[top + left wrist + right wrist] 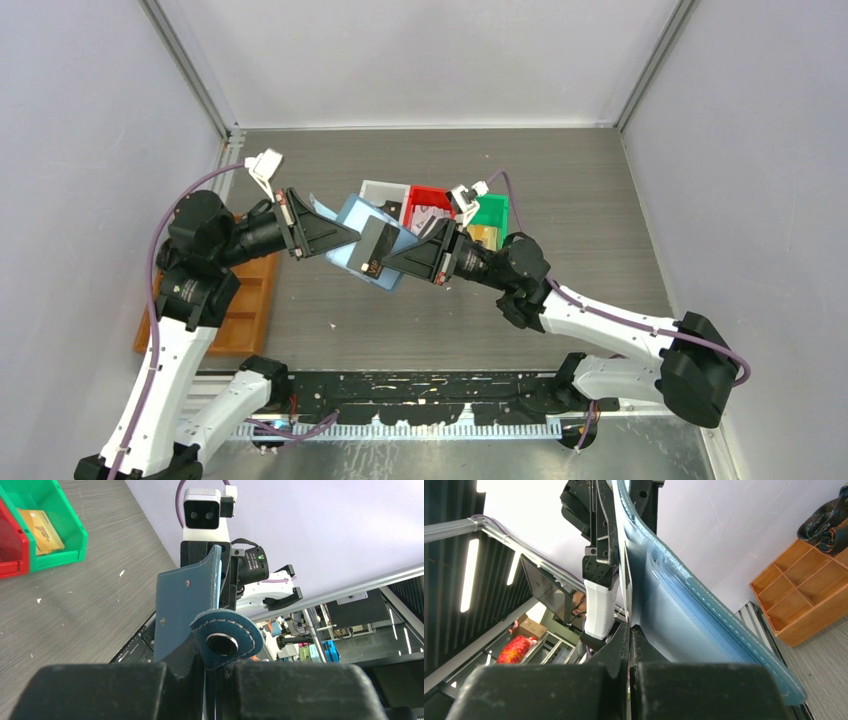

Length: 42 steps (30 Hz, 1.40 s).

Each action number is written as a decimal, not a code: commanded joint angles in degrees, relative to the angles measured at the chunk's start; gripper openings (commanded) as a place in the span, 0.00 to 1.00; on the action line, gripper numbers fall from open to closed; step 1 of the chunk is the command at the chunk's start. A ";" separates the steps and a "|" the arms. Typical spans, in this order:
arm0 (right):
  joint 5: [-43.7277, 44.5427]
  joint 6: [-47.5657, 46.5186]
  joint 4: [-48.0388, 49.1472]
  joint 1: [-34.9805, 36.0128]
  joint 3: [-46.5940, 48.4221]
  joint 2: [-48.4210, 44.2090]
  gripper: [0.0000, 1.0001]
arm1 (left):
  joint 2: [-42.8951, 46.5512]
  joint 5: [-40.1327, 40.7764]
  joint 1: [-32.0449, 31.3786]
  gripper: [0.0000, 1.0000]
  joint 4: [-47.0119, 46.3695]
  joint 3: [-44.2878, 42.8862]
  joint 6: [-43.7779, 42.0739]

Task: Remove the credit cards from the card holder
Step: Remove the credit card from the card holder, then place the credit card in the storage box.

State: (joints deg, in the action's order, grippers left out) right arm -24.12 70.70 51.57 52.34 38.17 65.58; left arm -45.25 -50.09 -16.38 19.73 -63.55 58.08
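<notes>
The blue card holder (350, 222) hangs open above the table's middle, between both arms. My left gripper (350, 237) is shut on its left part; in the left wrist view the holder (182, 605) and its snap tab (225, 642) rise from my left gripper (210, 667). A black credit card (376, 246) lies across the open holder's face, and my right gripper (390, 262) is shut on it. In the right wrist view my right gripper (630, 632) pinches the card's thin edge (626, 582) beside the pale blue inside (684, 615) of the holder.
Behind the holder stand a white bin (380, 192), a red bin (430, 200) with a grey patterned card (430, 216), and a green bin (492, 212) with a gold card (484, 236). An orange-brown compartment tray (245, 300) lies at the left, under the left arm.
</notes>
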 commanded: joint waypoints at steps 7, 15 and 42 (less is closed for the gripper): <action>2.99 2.57 9.97 1.57 3.39 2.83 0.34 | 0.69 0.08 0.38 0.00 -3.11 -2.73 0.52; 3.11 5.49 16.28 1.61 3.41 5.51 0.19 | 0.74 -0.62 0.56 0.00 -3.46 -2.90 0.40; -4.02 -24.46 -51.18 -19.91 20.00 5.76 0.01 | -0.79 -5.46 0.84 0.00 6.12 -5.62 -17.88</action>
State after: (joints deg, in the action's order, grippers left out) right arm -30.37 54.08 7.88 32.77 50.63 59.75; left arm -45.71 -53.12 -15.77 21.34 -66.37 47.92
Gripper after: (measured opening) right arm 0.039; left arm 0.085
